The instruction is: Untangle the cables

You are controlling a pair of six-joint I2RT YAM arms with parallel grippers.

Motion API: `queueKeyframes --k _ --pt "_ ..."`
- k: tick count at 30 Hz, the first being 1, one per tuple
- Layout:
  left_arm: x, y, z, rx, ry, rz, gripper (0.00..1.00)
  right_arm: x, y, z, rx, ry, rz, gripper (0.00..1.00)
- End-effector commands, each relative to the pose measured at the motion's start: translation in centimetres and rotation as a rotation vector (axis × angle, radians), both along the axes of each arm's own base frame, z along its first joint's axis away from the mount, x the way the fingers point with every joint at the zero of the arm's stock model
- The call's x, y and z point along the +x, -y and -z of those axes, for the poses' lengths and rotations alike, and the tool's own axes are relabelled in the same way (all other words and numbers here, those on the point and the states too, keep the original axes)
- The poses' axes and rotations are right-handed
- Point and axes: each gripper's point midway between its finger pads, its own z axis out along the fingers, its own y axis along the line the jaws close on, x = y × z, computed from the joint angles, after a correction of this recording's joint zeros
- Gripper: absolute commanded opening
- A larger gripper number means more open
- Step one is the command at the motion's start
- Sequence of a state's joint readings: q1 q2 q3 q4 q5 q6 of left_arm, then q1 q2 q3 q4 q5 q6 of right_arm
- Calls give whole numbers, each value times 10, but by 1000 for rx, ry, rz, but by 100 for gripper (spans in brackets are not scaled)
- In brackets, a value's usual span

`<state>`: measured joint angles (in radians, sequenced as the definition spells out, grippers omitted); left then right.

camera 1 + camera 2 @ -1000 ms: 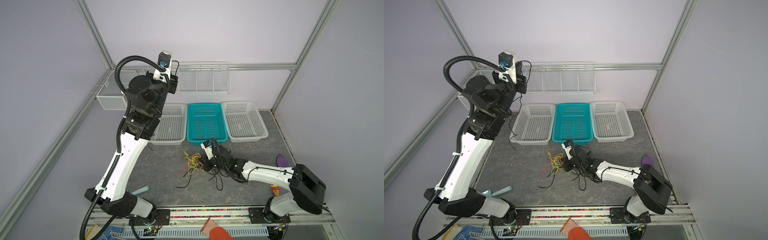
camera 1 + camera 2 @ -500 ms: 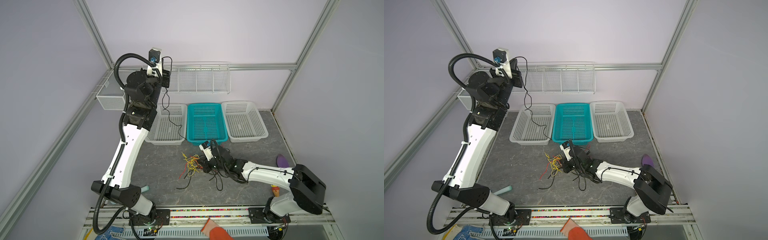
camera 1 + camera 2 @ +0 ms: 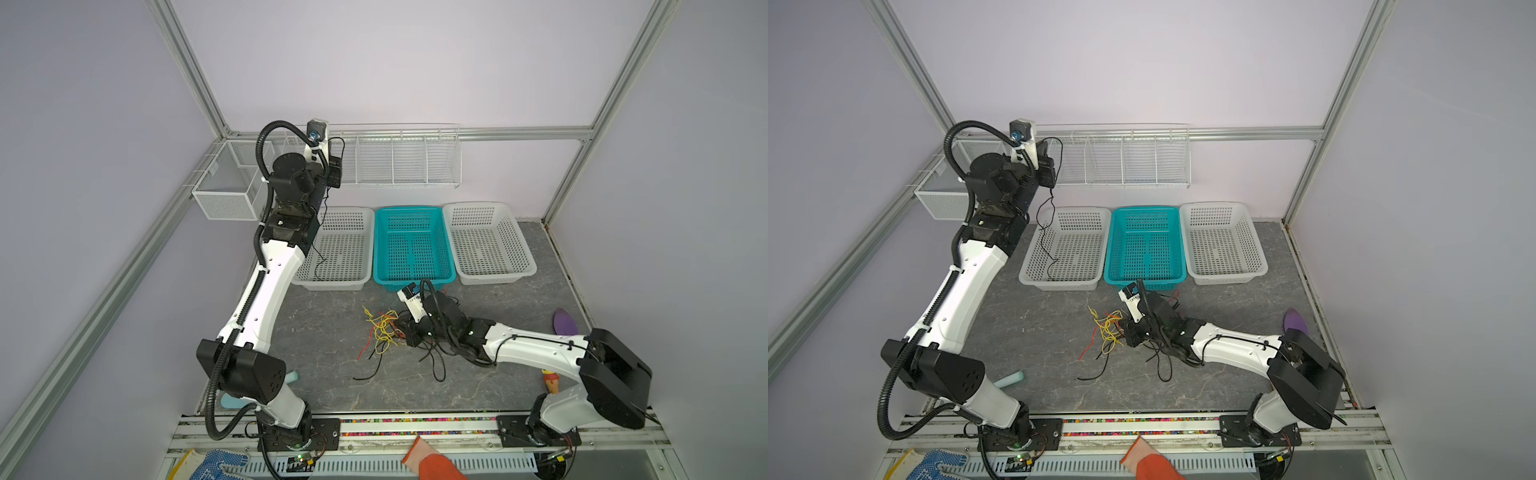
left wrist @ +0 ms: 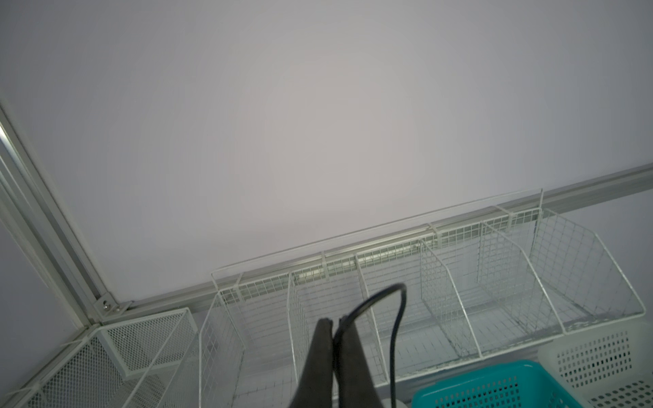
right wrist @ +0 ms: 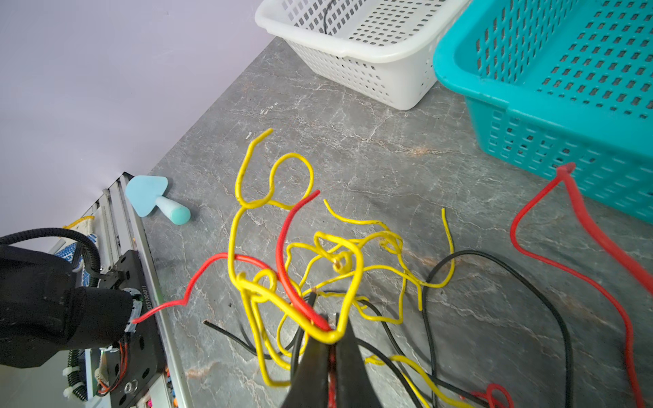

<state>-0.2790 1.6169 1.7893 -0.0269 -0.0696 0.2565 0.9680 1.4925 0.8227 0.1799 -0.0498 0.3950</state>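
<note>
Left gripper (image 4: 335,323): raised high at the far left, in front of the wire rack (image 3: 399,158) on the far wall. Fingers pressed together, with one black cable (image 4: 398,318) pinched at the tips. In both top views that cable hangs down in loose waves, and its lower end lies inside the left white basket (image 3: 345,212).

Right gripper (image 5: 329,333): low over the grey table (image 3: 324,353), about centre, just near of the teal basket (image 3: 411,210). Fingers closed tight, with a yellow loop and a red strand nipped between them.

Cables (image 3: 384,332): a heap of yellow, red and black wires on the table, just left of and under the right gripper.
- The yellow ones are knotted and bunched on the left side of the heap.
- Black strands trail toward the near edge.
- One red strand arcs up beside the teal basket's near wall; I cannot tell whether it touches.

Three baskets stand in a row at the far side, touching or nearly so: white, teal, then the right white basket (image 3: 486,205).

A pale blue mushroom-shaped piece (image 5: 155,197) lies at the near left of the table, well apart from the heap.
</note>
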Motion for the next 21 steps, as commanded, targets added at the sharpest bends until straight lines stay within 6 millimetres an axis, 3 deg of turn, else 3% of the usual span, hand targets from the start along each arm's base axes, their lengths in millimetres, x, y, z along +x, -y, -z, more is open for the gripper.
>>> queueKeyframes --k 1,5,11,18,21 --pt "9 -7 22 -30 -33 -7 0 -3 -6 -21 49 40 -26 7" --pt "9 -8 64 -41 -118 -11 0 -4 -8 -25 60 41 -30 7" --pt "-10 -14 118 -121 -188 -12 0 -5 -7 -37 78 54 -26 7" --pt "-19 -11 183 -210 -386 0 0 -12 -10 -52 103 36 -54 7" --pt "-21 -4 211 -240 -498 26 0 -9 -10 -72 112 71 -57 7"
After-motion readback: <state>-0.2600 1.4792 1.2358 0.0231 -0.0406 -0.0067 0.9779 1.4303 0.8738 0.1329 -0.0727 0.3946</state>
